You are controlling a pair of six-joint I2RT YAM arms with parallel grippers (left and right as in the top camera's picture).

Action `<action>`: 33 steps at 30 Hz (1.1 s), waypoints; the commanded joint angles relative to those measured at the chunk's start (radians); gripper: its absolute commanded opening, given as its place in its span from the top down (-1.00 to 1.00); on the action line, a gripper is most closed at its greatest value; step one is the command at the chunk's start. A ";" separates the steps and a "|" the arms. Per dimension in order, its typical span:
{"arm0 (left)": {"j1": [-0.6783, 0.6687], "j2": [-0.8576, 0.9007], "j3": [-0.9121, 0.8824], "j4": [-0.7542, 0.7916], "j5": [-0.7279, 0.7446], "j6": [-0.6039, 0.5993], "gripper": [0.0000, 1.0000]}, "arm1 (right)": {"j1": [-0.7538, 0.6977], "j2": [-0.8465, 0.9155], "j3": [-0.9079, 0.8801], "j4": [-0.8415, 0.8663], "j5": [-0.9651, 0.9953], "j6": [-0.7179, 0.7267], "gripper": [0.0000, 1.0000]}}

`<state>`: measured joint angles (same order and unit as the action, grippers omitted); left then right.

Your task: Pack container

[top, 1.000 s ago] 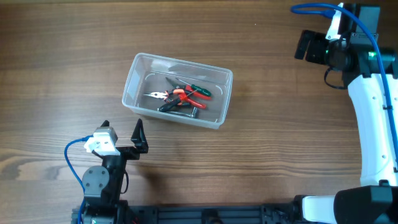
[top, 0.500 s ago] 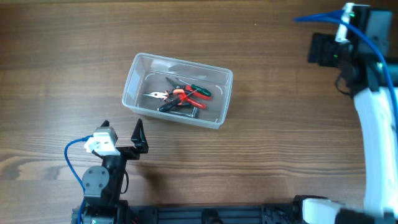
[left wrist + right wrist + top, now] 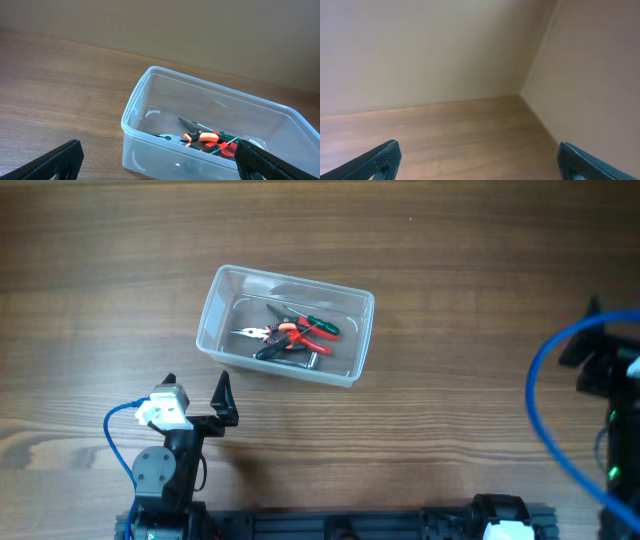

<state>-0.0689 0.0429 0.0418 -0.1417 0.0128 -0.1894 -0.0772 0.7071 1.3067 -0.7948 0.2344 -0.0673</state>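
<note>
The clear plastic container point(image 3: 215, 305) sits on the wooden table left of centre. It holds several hand tools: pliers with orange-red handles point(image 3: 290, 335) and a green-handled tool point(image 3: 322, 326). It also shows in the left wrist view point(image 3: 150, 135), with the tools point(image 3: 205, 140) inside. My left gripper point(image 3: 197, 402) is open and empty, just in front of the container's near-left corner. Its fingertips frame the container in the left wrist view point(image 3: 160, 162). My right gripper point(image 3: 479, 160) is open and empty, facing bare table and wall. Only part of the right arm shows at the overhead view's right edge.
The wooden table point(image 3: 450, 410) surrounds the container. A blue cable point(image 3: 535, 410) loops from the right arm at the right edge. Beige walls meet in a corner in the right wrist view point(image 3: 530, 75).
The right arm has swung from the far right corner down along the right edge toward the front. The left arm and the container have not moved.
</note>
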 commanded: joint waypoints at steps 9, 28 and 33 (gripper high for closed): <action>0.006 -0.002 -0.004 0.000 -0.003 -0.009 -1.00 | -0.010 -0.375 -0.799 0.456 -0.262 0.338 -0.99; 0.006 -0.002 -0.004 0.000 -0.003 -0.009 -0.99 | -0.008 -0.705 -1.178 0.489 -0.302 0.332 -1.00; 0.006 -0.002 -0.004 0.000 -0.003 -0.009 -0.99 | -0.008 -0.705 -1.193 0.489 -0.314 0.331 -0.99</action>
<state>-0.0689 0.0429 0.0418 -0.1410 0.0128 -0.1890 -0.0822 0.0193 0.1215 -0.3134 -0.0509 0.2752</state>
